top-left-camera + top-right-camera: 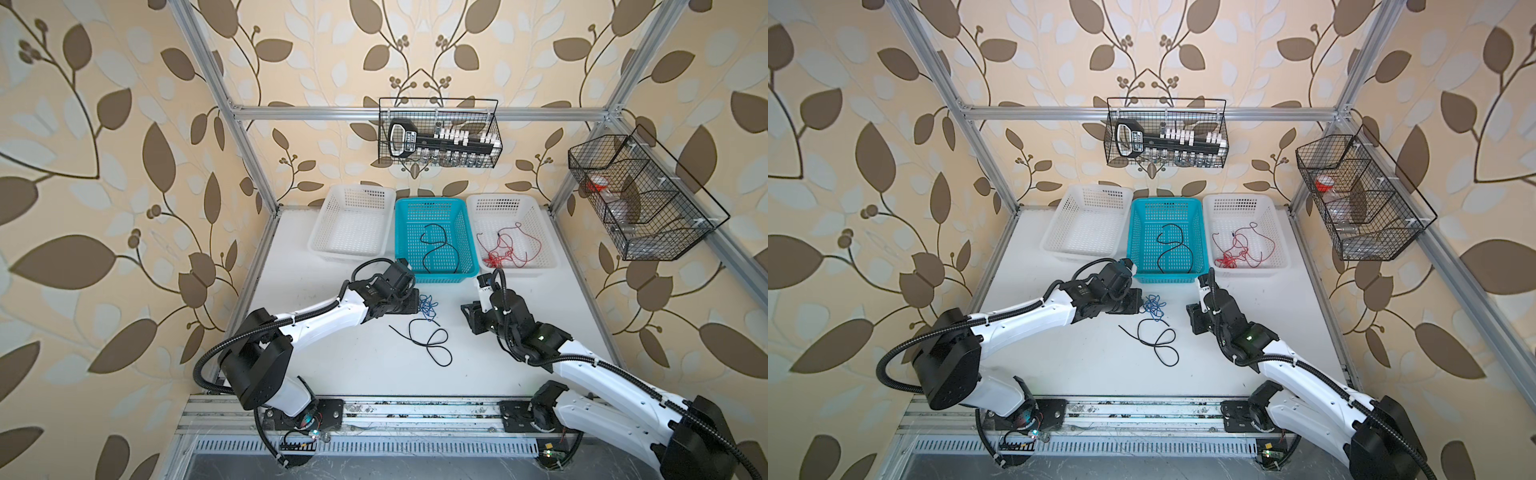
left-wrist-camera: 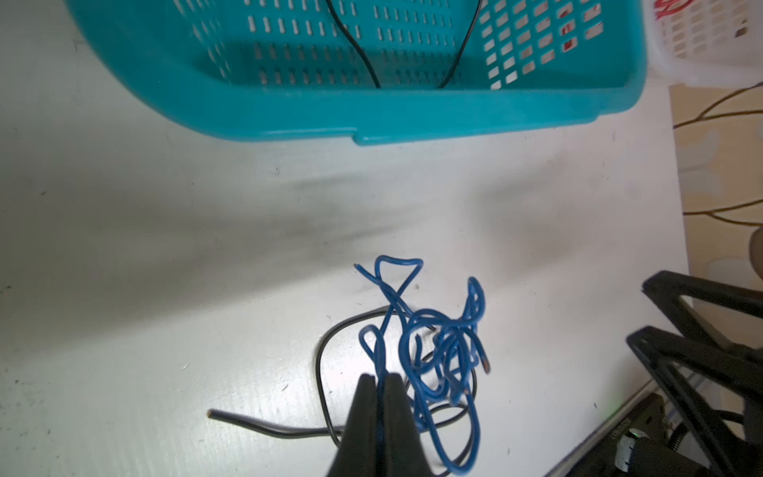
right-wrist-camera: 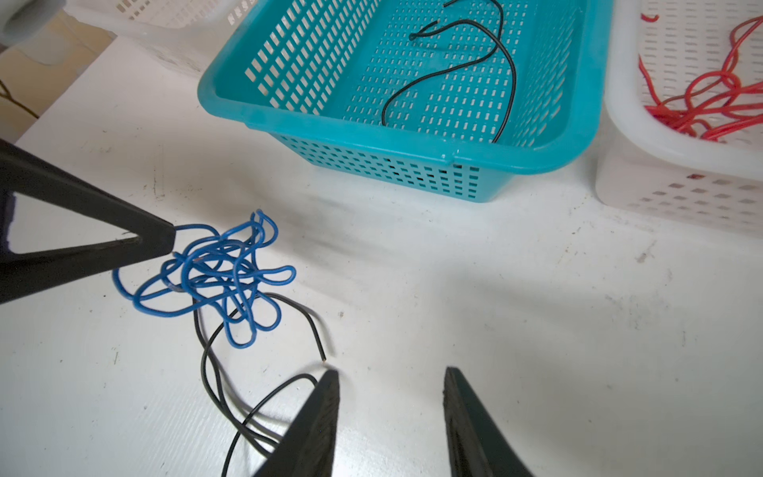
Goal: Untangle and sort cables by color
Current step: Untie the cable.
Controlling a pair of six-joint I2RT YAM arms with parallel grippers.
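Note:
A tangle of blue cables [image 1: 428, 306] [image 3: 214, 268] hangs from my left gripper above the white table in front of the teal basket [image 1: 440, 276]. It hangs over a looping black cable [image 1: 415, 340] [image 3: 202, 359]. My left gripper [image 2: 382, 378] is shut on one strand of the blue cables [image 2: 450, 351] at the tangle's left edge. My right gripper [image 3: 392, 371] stands open just right of the black cable, with nothing between its fingers. Another black cable [image 1: 436, 245] lies in the teal basket. Red cables [image 1: 500, 253] lie in the right white basket [image 1: 552, 257].
An empty white basket [image 1: 320, 245] stands left of the teal one; the three sit in a row at the table's back. Two black wire racks [image 1: 438, 133] [image 1: 648, 199] hang on the frame above. The aluminium rail [image 1: 415, 409] runs along the front edge.

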